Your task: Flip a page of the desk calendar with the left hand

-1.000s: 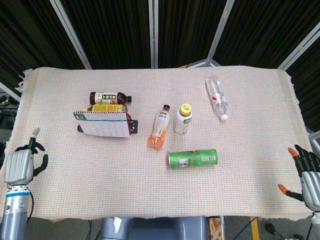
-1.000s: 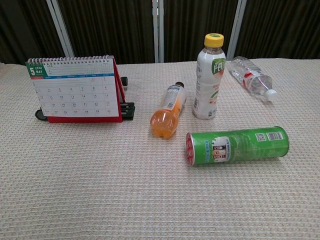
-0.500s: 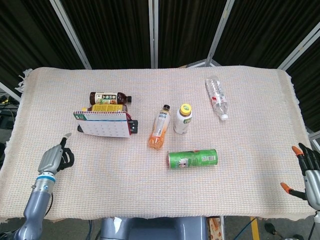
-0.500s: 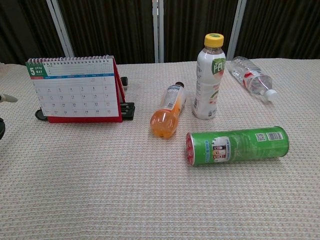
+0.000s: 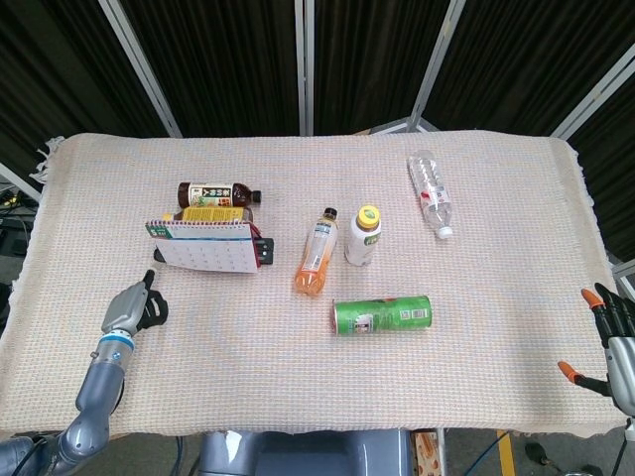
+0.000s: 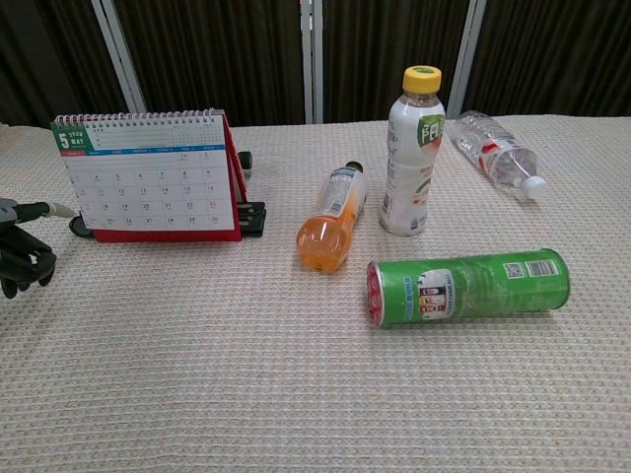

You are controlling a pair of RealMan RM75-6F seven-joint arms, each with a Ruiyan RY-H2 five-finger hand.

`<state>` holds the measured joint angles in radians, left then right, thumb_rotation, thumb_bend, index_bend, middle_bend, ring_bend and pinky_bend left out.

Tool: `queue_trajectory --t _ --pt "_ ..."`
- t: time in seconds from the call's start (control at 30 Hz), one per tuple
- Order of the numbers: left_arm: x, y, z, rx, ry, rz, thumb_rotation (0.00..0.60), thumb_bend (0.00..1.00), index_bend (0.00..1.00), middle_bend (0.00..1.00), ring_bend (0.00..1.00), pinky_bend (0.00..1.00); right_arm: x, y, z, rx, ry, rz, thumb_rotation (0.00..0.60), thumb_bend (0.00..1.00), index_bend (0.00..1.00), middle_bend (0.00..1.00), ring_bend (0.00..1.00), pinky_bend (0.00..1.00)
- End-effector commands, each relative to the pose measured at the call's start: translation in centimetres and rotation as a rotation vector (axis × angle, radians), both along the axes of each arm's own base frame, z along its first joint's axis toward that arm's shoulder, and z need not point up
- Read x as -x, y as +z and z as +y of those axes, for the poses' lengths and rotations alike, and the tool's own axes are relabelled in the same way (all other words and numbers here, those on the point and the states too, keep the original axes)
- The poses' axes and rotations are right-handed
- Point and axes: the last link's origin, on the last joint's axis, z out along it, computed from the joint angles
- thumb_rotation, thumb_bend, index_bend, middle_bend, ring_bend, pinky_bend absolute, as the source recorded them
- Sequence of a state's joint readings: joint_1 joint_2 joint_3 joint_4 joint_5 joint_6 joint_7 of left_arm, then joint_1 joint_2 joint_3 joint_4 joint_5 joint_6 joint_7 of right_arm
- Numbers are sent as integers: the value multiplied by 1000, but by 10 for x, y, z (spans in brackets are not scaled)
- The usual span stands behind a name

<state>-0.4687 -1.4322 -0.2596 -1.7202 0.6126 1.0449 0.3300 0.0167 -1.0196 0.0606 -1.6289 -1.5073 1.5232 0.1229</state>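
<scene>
Since the earlier frames our left hand (image 5: 132,306) has come in from the lower left edge of the head view and now sits just below and left of the red-framed, spiral-bound desk calendar (image 5: 205,245), near it but not touching. Its fingers look mostly curled in with one finger (image 6: 54,209) stretched toward the calendar's lower corner, and it holds nothing. Our right hand (image 5: 612,349) rests at the lower right edge, fingers spread and empty. The calendar stands in the left middle of the cloth-covered tabletop (image 5: 496,297), its May page facing us, so we judge that no page has been flipped yet: the reach is nearly done, while lifting the sheet and turning it over the spiral remains. Behind the calendar lies a dark tea bottle (image 5: 216,192), which could crowd a page folding backward. An orange drink bottle (image 5: 316,254), a yellow-capped white bottle (image 5: 363,235), a green cylindrical can (image 5: 382,314) and a clear water bottle (image 5: 431,192) lie well apart to the right, out of the way.
</scene>
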Motion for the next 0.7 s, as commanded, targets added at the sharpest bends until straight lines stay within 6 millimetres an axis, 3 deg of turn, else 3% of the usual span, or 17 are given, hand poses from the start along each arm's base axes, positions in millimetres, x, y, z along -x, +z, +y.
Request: queue_trajectory --t 0.03,0.33,0.7 --pt "1 -4 2 6 6 4 600 656 0 621 594 538 1 -1 0 -2 -2 0 600 0 3 0 0 0" --pt "4 -12 8 14 23 14 600 656 0 621 594 538 2 -1 -2 0 -7 -2 600 0 4 0 0 0" --pt "-20 -26 29 25 -26 12 600 661 0 620 594 538 3 -1 -2 4 -9 -3 600 0 4 0 0 0"
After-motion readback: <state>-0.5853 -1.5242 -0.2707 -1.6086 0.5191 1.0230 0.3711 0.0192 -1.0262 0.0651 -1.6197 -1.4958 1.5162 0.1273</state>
